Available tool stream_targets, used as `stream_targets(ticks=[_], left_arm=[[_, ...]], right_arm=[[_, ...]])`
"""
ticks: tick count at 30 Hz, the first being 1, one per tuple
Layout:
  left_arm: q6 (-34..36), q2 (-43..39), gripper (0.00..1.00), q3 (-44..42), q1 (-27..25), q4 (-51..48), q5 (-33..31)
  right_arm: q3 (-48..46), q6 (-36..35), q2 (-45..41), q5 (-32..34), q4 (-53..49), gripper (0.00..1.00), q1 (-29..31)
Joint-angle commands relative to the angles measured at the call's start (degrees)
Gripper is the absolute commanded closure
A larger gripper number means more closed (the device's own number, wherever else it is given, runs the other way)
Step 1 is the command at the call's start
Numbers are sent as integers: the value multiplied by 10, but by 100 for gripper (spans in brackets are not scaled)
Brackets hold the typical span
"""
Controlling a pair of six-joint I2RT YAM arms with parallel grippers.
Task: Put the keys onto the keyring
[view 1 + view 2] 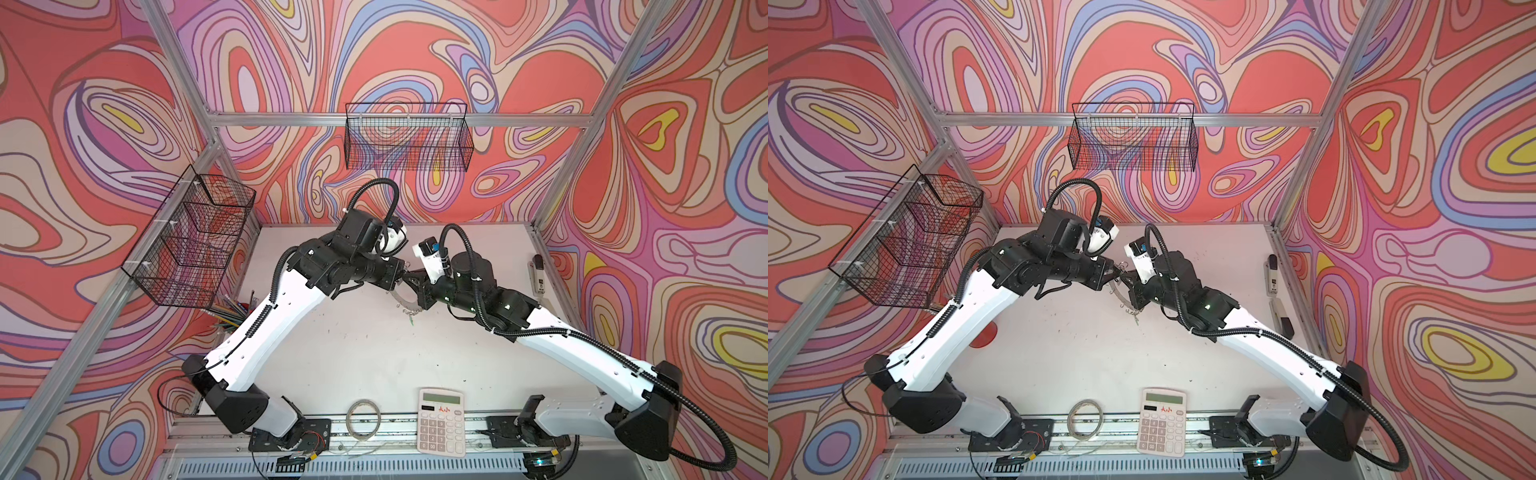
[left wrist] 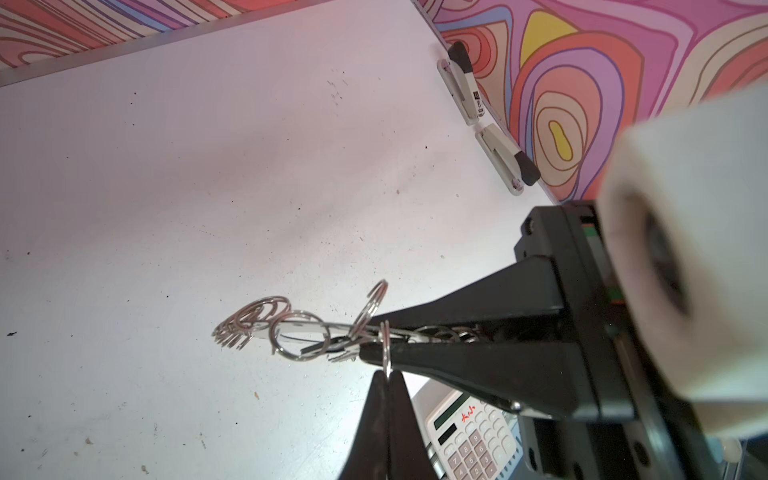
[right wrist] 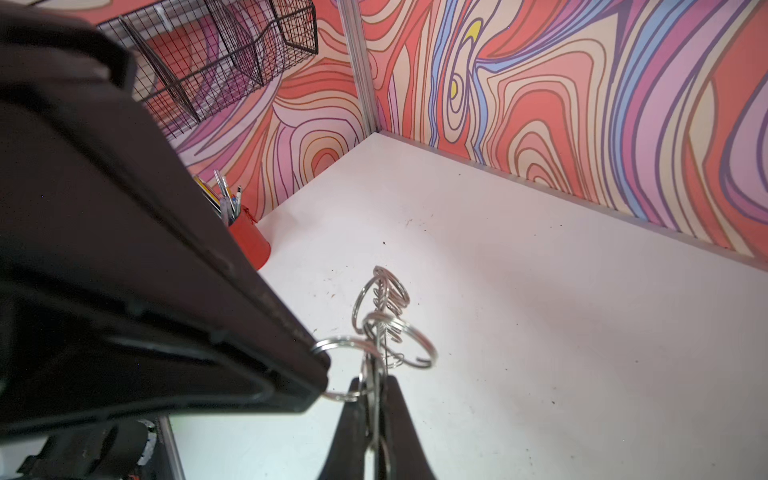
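Left end effector [image 2: 388, 372] meets right end effector [image 3: 376, 380], clamped.

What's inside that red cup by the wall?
Pens and pencils stick up out of the red cup. Its own wall hides what lies lower down, and the left fingers cover part of the bunch.

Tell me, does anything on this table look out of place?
The calculator and the tape roll lie partly off the white table, across the metal rail at its front edge. Small dark specks also litter it.
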Motion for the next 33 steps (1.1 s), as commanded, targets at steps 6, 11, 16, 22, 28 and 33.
stream_targets(ticks=[6, 11, 16, 22, 28, 33], left_arm=[[76, -14, 100, -13, 11, -190, 31], [95, -12, 100, 3, 15, -204, 42], [88, -41, 100, -2, 25, -155, 74], [84, -55, 100, -22, 32, -133, 130], [93, -55, 100, -46, 32, -144, 101], [108, -102, 100, -91, 32, -98, 100]], right_arm=[[-6, -87, -27, 101, -39, 100, -14], [-9, -101, -21, 69, -43, 100, -14], [-29, -82, -20, -5, -23, 100, -14], [-38, -63, -17, -72, -6, 100, -14], [-22, -54, -10, -151, -7, 100, -14], [-17, -40, -21, -181, 0, 100, -14]])
